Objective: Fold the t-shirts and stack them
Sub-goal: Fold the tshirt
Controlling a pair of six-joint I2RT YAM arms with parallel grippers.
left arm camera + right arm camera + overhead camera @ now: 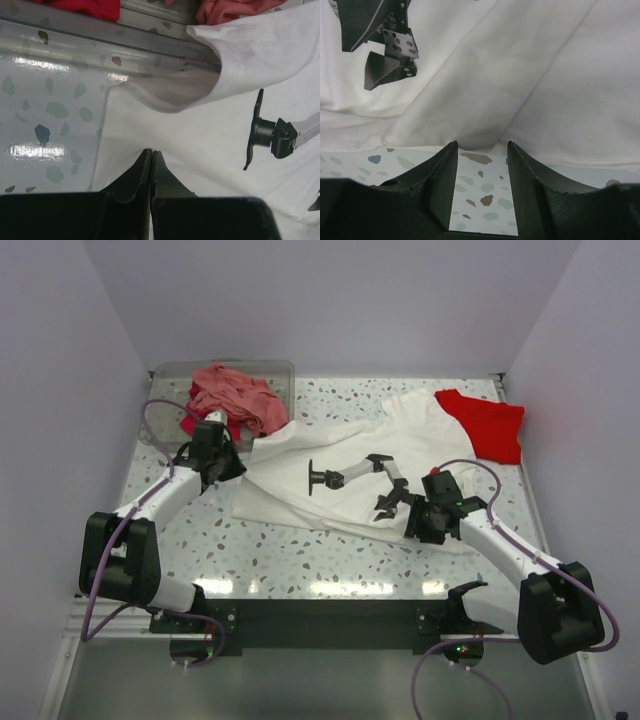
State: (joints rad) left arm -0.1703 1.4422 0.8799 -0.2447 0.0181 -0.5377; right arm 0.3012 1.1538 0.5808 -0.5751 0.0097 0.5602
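Observation:
A white t-shirt (290,490) with a black robot-arm print lies spread across the middle of the table. My left gripper (232,458) is at its left side, near the sleeve. In the left wrist view its jaws are pressed together (151,151) with the white cloth (210,135) puckered at their tips. My right gripper (415,520) sits at the shirt's near hem. Its fingers stand open (481,145) with only speckled table between them, their tips against the edge of the cloth (545,75). A bright red t-shirt (485,425) lies at the back right, overlapping the white one.
A clear plastic bin (165,400) stands at the back left, its wall (100,32) just beyond the white sleeve. It holds a salmon-pink shirt (235,395) and a crimson one (190,425). White walls close in the table on three sides.

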